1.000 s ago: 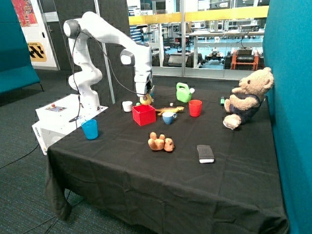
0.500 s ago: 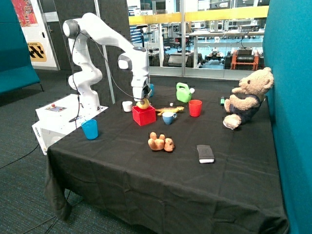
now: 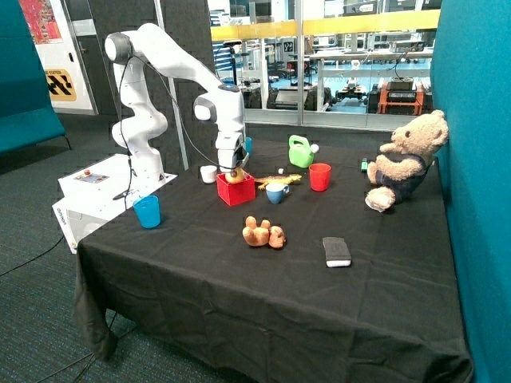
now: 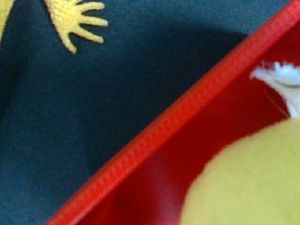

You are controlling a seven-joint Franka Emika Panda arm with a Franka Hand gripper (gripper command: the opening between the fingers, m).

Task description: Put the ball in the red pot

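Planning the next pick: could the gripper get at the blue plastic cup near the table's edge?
Probably yes: the blue plastic cup stands alone on bare cloth, nothing beside it. The gripper is now at the red square pot with the pale-yellow ball.

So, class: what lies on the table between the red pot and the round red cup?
In the outside view, a small blue cup sits between the red pot and the red cup, with a yellow toy just behind it.

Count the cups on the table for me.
5: a blue cup near the table's corner by the robot base, a white cup behind the red pot, a blue-and-white cup beside it, a red cup by the watering can, another blue cup behind the gripper.
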